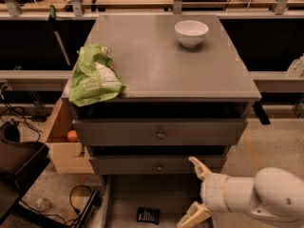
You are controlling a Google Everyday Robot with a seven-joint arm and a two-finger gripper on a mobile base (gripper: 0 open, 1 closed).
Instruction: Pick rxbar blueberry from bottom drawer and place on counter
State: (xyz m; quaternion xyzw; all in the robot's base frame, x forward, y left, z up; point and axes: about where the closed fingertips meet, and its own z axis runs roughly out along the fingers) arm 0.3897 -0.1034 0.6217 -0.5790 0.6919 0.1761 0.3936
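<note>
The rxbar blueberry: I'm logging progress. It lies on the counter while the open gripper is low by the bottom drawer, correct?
No. The camera view shows the rxbar blueberry on the floor of the bottom drawer, not the counter. The gripper is open, low by that drawer.
</note>
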